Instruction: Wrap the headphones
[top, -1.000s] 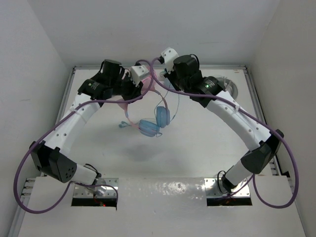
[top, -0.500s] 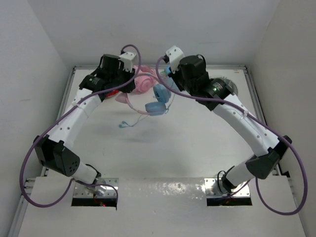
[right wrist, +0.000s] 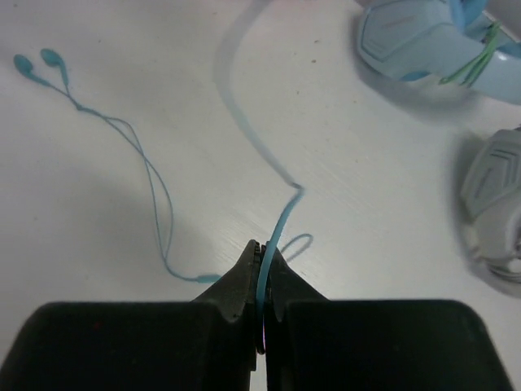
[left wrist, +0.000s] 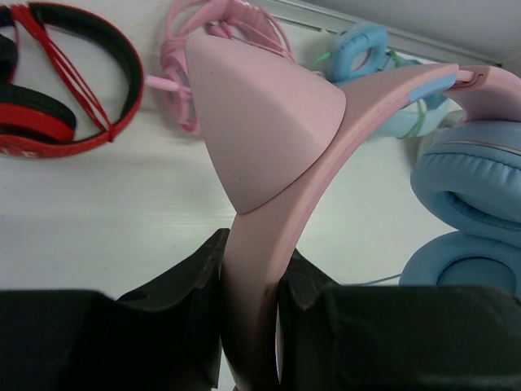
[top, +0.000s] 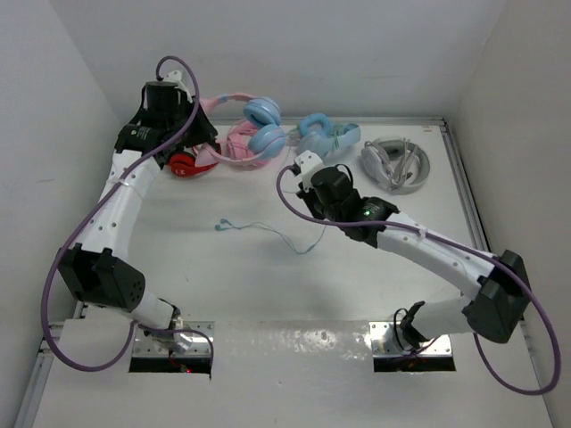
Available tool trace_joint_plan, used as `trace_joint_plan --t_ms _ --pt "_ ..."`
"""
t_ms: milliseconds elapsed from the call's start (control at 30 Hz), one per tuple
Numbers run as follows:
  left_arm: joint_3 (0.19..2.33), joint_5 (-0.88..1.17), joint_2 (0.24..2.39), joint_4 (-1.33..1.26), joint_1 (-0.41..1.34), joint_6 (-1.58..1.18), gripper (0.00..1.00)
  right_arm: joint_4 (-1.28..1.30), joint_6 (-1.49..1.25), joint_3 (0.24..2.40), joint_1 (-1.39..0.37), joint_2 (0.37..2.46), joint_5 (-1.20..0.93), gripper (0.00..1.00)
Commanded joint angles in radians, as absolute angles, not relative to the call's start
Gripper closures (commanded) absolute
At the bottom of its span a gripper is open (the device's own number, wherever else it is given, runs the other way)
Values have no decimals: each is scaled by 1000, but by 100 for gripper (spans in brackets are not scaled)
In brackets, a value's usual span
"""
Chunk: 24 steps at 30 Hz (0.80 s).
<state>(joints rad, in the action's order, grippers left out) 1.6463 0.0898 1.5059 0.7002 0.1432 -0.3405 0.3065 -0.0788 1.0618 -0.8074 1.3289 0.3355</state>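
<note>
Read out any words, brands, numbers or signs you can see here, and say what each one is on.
Only small white letters, roughly "LE", on the red headphones' earcup.
The held headphones and their cable show no legible marking.
The right arm shows only a green light, no characters.

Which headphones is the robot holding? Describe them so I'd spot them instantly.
Look along the table's far edge, where several headphones lie. Near its left end, the left gripper pinches the headphones by their headband. Only this pair joins light blue earcups to a pink headband; beside it lie an all-pink pair, a red pair and an all-blue pair.
</note>
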Motion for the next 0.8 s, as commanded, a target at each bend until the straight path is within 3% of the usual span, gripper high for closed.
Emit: trace_joint_plan --t_ms 0,200,500,767 --pt "1700 162 1496 653 146 -486 100 129 -192 1080 -807 1394 314 100" --pt "1658 190 1496 631 144 -522 100 115 -128 1265 -920 1584 313 100" --pt "1508 118 1491 555 150 -422 100 363 -66 1829 -1029 1842 200 100" --pt "1431 83 1473 520 199 -282 100 431 -117 1942 -1013 1862 281 100"
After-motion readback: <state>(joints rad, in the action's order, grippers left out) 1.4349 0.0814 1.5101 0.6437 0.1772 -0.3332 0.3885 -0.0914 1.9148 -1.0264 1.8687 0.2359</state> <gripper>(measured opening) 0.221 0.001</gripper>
